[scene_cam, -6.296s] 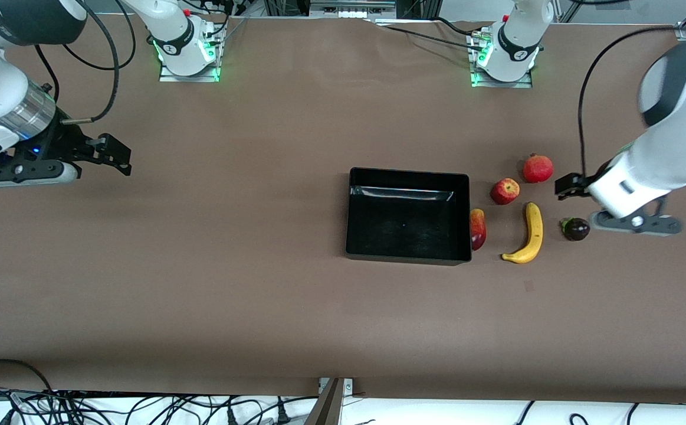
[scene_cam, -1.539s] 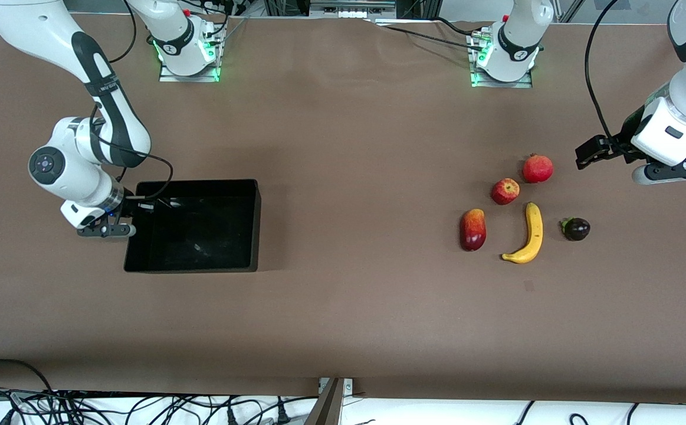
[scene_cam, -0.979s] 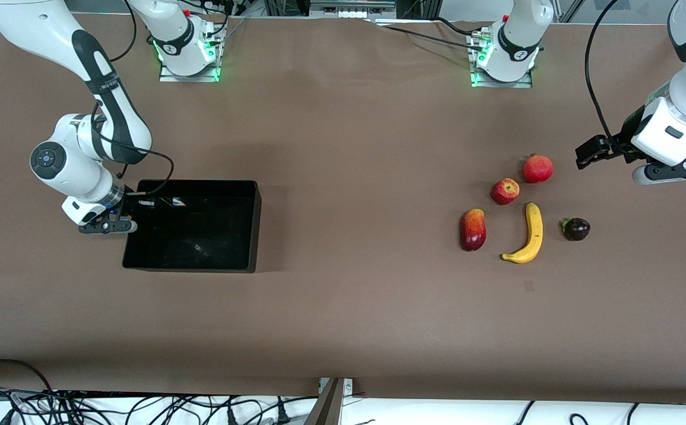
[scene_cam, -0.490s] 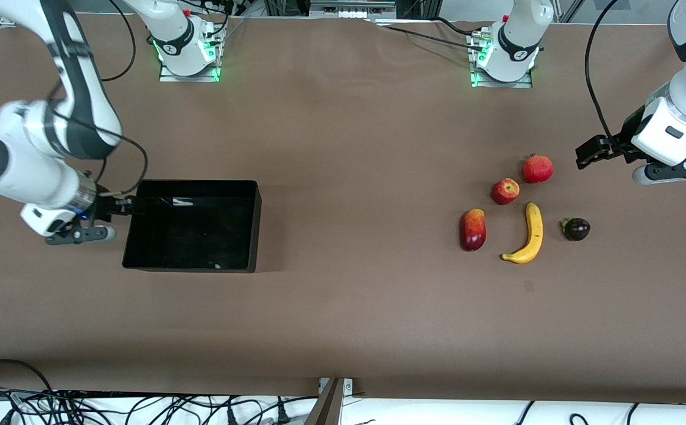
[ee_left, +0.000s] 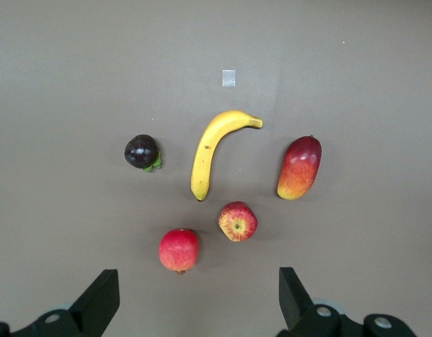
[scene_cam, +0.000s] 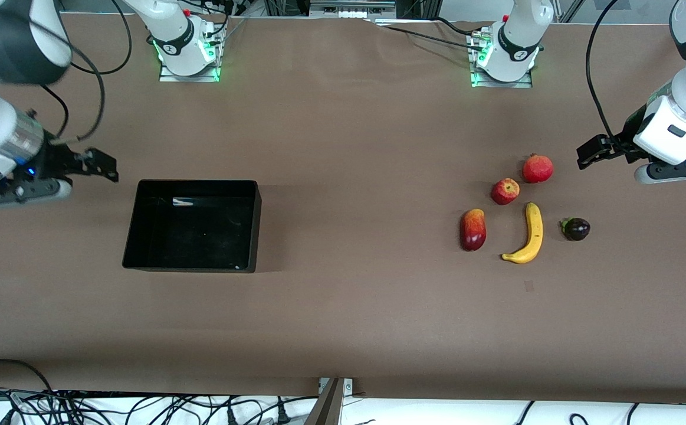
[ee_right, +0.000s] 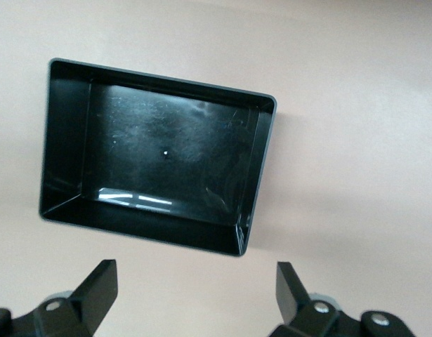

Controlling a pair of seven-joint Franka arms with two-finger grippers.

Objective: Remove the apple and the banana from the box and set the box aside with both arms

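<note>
Aloft, both hands (scene_cam: 102, 166) (scene_cam: 589, 154) agape

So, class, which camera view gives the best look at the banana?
The left wrist view: the banana lies near its centre, large and unblocked. The front view shows it smaller, among the other fruits. The right wrist view misses it.

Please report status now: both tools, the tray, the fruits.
Right tool open, raised beside black tray, holds nothing. Left tool open, waiting near pomegranate. Tray empty; five fruits on table at left arm's end. Nothing blocking.
</note>
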